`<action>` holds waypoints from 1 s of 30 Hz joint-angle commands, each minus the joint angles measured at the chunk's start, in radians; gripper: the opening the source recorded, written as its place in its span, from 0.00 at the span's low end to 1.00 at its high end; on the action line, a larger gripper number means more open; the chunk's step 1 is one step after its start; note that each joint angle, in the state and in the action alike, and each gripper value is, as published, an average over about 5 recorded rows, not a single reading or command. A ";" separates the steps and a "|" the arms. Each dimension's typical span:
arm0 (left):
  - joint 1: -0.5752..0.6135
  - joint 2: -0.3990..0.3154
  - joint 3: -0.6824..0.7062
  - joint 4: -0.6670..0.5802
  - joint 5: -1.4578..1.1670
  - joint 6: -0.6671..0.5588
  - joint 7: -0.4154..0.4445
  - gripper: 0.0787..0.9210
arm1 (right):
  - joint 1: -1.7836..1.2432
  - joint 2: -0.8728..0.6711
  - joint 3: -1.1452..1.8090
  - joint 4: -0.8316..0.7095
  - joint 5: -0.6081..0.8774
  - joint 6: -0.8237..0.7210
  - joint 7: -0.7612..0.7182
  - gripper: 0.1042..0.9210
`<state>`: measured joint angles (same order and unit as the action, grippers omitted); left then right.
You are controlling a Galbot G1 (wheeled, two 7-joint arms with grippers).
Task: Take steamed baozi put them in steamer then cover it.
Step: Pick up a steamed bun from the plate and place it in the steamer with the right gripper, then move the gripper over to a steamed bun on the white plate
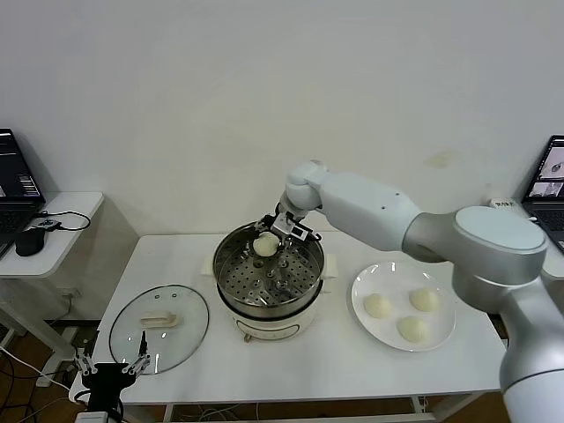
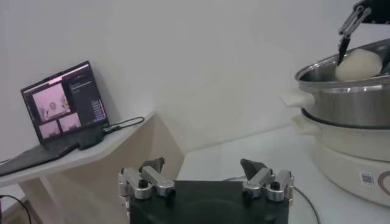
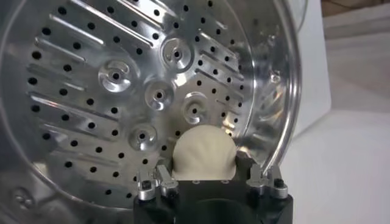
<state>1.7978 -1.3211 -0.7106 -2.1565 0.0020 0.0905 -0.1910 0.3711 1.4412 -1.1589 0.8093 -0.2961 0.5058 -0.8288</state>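
Note:
My right gripper (image 1: 270,238) is opening to let go of one cream-white baozi (image 1: 264,246) over the far side of the steamer (image 1: 257,311), a steel pot with a perforated tray (image 3: 122,91) on a cream base. In the right wrist view the baozi (image 3: 203,151) sits between the fingers, just above the tray. Three more baozi (image 1: 377,305) lie on the white plate (image 1: 366,286) to the right. The glass cover (image 1: 132,330) with its cream handle lies flat on the table left of the steamer. My left gripper (image 1: 110,363) is open and empty, parked near the table's front left corner.
A side table with a laptop (image 2: 61,106), cable and mouse (image 1: 29,240) stands at the left. Another laptop (image 1: 551,181) is at the far right. The left wrist view shows the steamer (image 2: 347,103) with the baozi (image 2: 359,64) above its rim.

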 commanded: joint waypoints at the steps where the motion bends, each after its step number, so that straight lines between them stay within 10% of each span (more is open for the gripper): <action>1: 0.001 -0.001 0.000 -0.003 -0.001 0.001 0.000 0.88 | -0.020 0.050 0.009 -0.076 -0.079 0.080 0.025 0.73; 14: 0.002 0.005 0.000 -0.036 -0.010 0.014 0.005 0.88 | 0.256 -0.233 -0.080 0.392 0.496 -0.542 -0.164 0.88; 30: -0.021 0.036 0.024 -0.048 -0.012 0.031 0.014 0.88 | 0.142 -0.904 0.017 0.813 0.418 -0.836 -0.211 0.88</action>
<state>1.7814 -1.2938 -0.6954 -2.2099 -0.0121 0.1211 -0.1773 0.5803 0.8977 -1.1897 1.3914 0.1181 -0.1543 -1.0056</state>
